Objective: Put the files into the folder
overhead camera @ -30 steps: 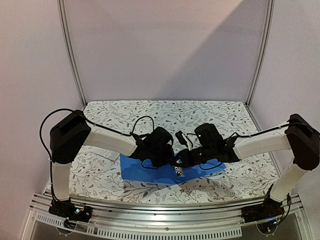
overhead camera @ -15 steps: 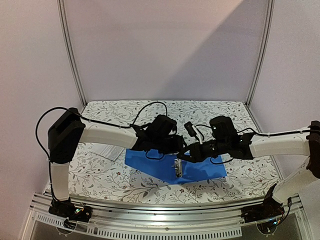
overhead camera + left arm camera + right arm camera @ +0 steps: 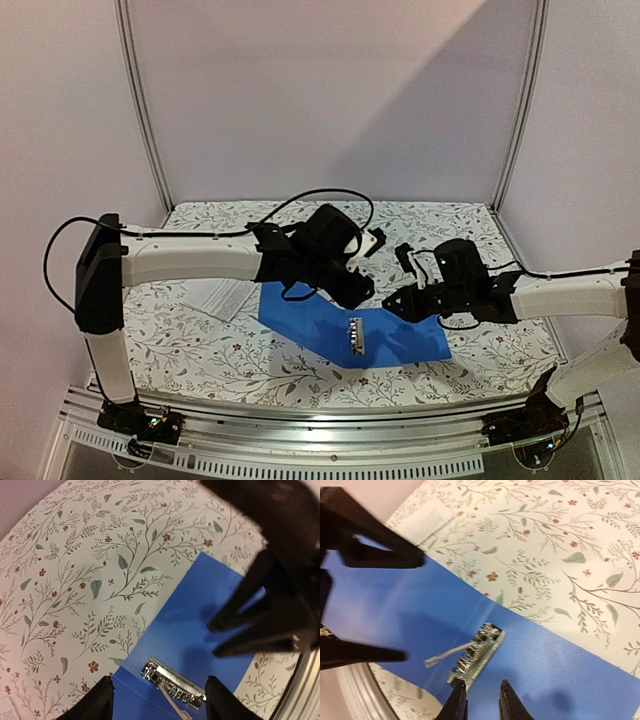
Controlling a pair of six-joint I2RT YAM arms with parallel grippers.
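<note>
files (image 3: pixel 222 296): flat, well left of the left claw. Probably thin, floppy, slick, so I'd pinch a free edge
left claw (image 3: pixel 159 687): wide open, empty
folder (image 3: pixel 300 320): open under both claws
right claw (image 3: pixel 481 697): barely open, empty

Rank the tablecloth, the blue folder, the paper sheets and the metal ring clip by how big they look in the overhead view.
Largest to smallest:
1. tablecloth
2. blue folder
3. paper sheets, though the left arm hides part of them, so they may be bigger than they look
4. metal ring clip
</note>
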